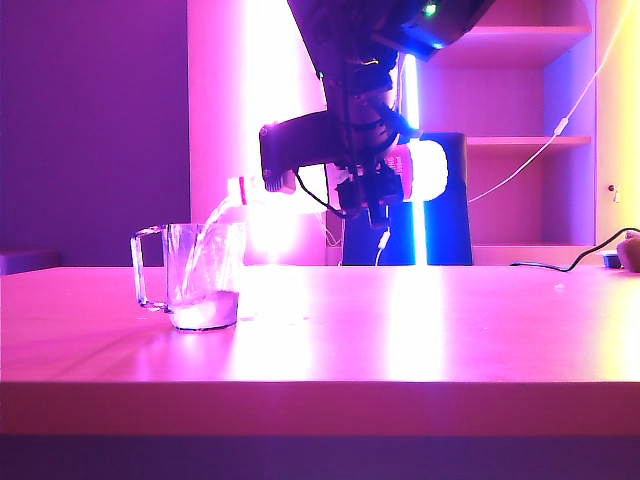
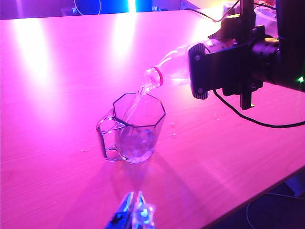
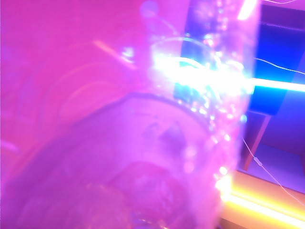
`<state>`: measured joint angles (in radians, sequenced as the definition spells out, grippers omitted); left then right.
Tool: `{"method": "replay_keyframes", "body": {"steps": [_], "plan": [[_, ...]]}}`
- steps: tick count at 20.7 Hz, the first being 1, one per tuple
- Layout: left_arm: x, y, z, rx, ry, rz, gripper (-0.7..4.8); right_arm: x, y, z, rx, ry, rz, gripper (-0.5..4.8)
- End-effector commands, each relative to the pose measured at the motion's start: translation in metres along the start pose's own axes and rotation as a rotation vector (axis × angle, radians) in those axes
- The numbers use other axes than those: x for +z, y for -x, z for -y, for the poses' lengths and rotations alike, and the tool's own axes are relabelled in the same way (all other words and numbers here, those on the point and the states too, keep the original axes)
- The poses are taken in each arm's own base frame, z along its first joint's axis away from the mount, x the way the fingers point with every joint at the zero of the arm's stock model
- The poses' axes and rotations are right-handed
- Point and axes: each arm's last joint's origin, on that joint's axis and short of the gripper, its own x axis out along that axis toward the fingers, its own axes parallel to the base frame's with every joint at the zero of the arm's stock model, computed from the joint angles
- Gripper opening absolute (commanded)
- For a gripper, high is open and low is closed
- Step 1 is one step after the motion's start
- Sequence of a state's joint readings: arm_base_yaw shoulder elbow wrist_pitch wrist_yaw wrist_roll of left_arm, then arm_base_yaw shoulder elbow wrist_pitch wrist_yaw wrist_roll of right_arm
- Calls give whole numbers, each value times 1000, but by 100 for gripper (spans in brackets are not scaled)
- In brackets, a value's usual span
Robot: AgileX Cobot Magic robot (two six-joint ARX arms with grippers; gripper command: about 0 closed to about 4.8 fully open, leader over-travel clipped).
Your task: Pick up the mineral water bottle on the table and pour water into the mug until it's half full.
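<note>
while right hand (image 1: 370,195) grips tilted bottle (image 2: 174,67) over mug (image 2: 136,129), left hand (image 2: 133,212) clenched near table edge (image 2: 248,191).

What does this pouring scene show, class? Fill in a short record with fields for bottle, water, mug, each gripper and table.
bottle: mineral water bottle tipped near level, mouth over the mug
water: water streaming from the mouth into the mug
mug: mug upright on table, partly filled, under half
right gripper: right gripper clamped on bottle body
left gripper: left gripper shut, hovering near the mug, holding nothing
table: table plain wood
</note>
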<state>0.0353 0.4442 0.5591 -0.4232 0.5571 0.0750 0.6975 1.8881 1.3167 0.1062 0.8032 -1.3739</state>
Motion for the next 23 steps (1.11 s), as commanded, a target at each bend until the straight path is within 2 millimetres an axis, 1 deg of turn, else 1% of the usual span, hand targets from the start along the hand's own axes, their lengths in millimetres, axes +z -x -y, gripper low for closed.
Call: {"method": "replay_keyframes", "body": {"steps": [1, 23], "plan": [[1, 0, 0, -3, -10, 11, -5, 0, 3, 9, -36, -41, 8, 274], [1, 0, 0, -4, -10, 11, -4, 0, 3, 9, -36, -21, 9, 274]]}}
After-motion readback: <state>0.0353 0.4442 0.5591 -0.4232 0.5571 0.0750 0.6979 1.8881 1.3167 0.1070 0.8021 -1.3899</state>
